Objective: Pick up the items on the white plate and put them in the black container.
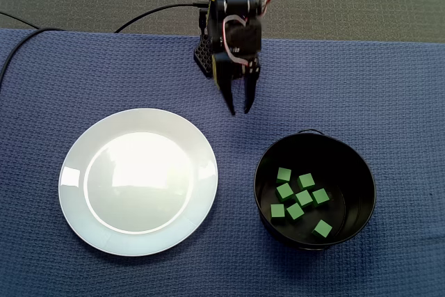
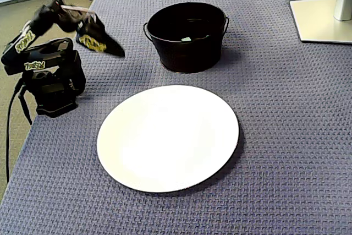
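White plate (image 1: 139,179) is bare in both fixed views, nothing on it. Green cubes (image 1: 304,197) are all in the black container (image 1: 363,166), eight by my count, lying loose on its floor. From the lower fixed view only a pale speck shows over the container (image 2: 184,53) rim, so that count leans on the top-down view alone.

Hand (image 1: 240,110) hangs above the desk (image 1: 389,88) near the arm base (image 2: 52,89), between plate and container but apart from both. Fingers are slightly parted with nothing between them (in the side view the hand (image 2: 113,49) reads as one dark wedge, so the gap shows only from above).

My read: transfer looks complete and this is the park/idle step. Next move calls for nothing beyond confirming the plate (image 2: 168,136) is empty; if a cube turns up, it's a reach down-left in the top view.

Clearance:
- Plate and container sit near each other with a strip of cloth between.
- Desk edge lies just behind the base; cable (image 1: 153,13) trails off there.
- Monitor stand (image 2: 319,20) at the far corner, well apart from the arm.
- Container rim is the only tall obstacle; its handles stay close to the sides.
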